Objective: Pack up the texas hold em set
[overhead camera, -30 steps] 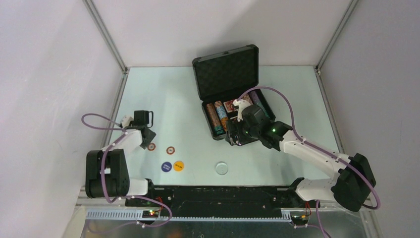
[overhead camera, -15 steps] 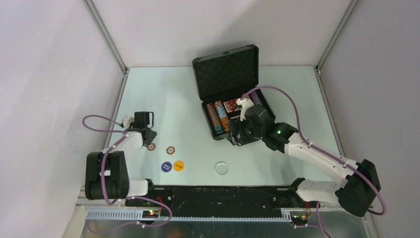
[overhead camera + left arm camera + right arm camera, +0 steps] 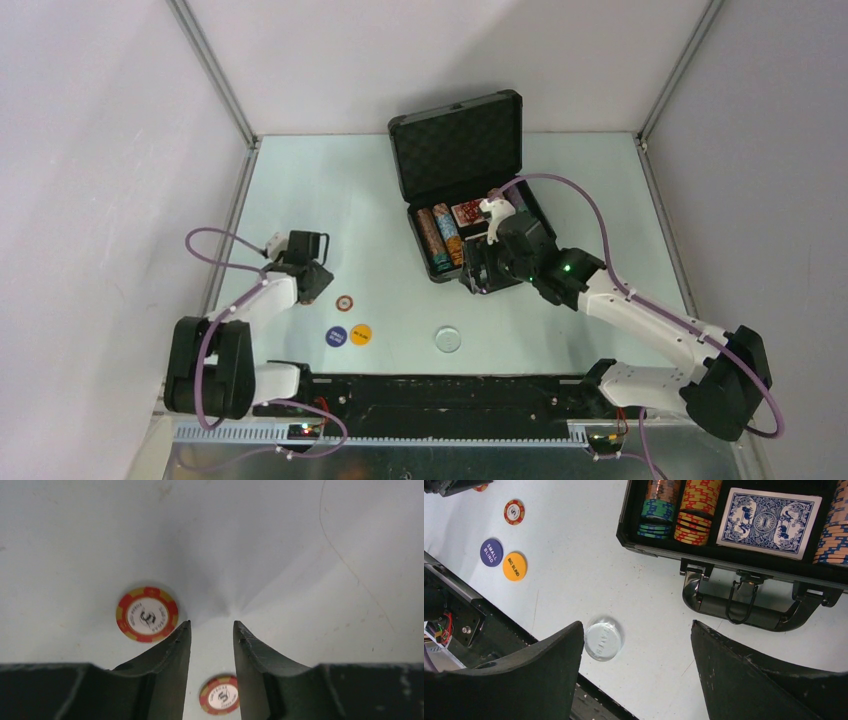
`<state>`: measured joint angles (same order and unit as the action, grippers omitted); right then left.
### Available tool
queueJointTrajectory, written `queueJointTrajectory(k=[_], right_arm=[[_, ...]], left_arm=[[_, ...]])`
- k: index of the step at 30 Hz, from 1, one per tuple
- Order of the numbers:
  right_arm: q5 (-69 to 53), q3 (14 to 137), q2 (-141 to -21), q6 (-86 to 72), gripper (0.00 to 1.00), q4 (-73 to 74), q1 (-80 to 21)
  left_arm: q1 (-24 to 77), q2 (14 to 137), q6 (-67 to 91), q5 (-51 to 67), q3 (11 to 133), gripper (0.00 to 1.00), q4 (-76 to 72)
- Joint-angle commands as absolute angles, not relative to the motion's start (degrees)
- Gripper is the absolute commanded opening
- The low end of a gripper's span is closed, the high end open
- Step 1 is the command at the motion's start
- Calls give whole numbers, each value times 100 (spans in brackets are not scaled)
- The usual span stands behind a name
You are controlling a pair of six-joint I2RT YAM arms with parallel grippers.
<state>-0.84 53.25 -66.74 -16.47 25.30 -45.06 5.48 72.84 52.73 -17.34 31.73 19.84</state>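
Even, bright overhead illumination, soft diffuse shadows cast on the pale table, a grey shadow fan thrown ahead of the left gripper, small highlights seen on the glossy case handle, near fingers of the right gripper rendered dark and slightly soft

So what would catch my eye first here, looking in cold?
The open black case at the far middle of the table, with rows of striped chips and a blue card deck inside. Then the loose bits at the near side: two red chips by the left gripper, a blue button and an orange button side by side, and a clear disc.
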Motion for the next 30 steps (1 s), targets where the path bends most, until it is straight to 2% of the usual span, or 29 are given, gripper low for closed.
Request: queueJointTrajectory(k=[1,4,9,14,17,23,28,30], right_arm=[[0,5234,-6536,-1740,82,2443,-4529],[-90,5213,-6704,-1838,82,2263,-4519],[-381,5276,-7317,-2098,79,1636,-4534],[-522,6288,-8882,-2052,76,1307,-5196],[-573,7602,-9879,-1880,75,1383,-5607],[-702,10466,-12297,-1251,73,1821,-6444],[-1228,13449,-14038,-721,67,2623,-6707],[-1426,14263,-14615,-538,65,2985,-6728]], left_arm=[[907,6823,5297,-1911,3303,43,2432],[957,6018,5108,-2050,3748,48,2817],[733,4913,4437,-2046,4945,62,3641],[566,4432,3666,-1792,6565,70,4578],[552,4392,3490,-1592,7196,71,4960],[545,4210,3273,-1438,7568,72,5155],[544,4253,3053,-1462,7682,73,5228],[539,4261,3008,-1470,7671,74,5237]])
